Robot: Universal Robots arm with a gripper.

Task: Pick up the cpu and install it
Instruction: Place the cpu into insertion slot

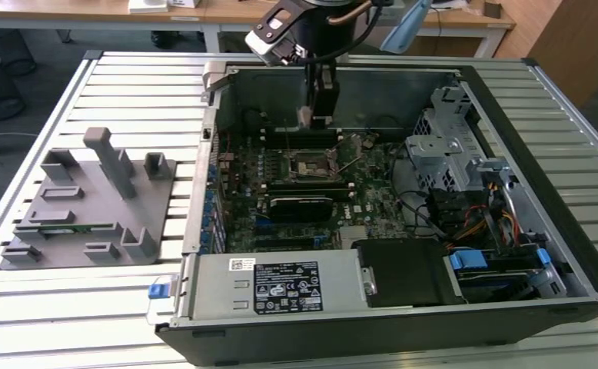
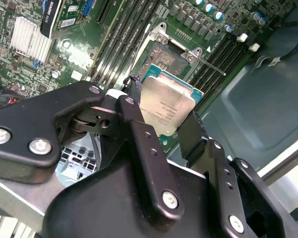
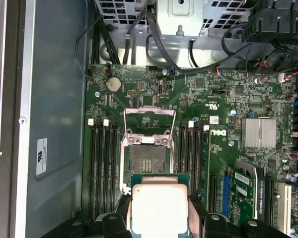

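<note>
Tool (image 2: 164, 115) grips flat square silvery cpu (image 3: 160, 206) near metal-framed socket (image 3: 148, 159).

silvery cpu (image 2: 166, 106), black gripper (image 2: 161, 129), green motherboard (image 3: 213, 148)

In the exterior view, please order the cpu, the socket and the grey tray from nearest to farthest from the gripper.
1. cpu, held in the gripper.
2. socket, on the board inside the case.
3. grey tray, outside the case, at the exterior view's left.

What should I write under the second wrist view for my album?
Robot fingers grip the silvery cpu by its edges, close to the open motherboard socket.
</note>
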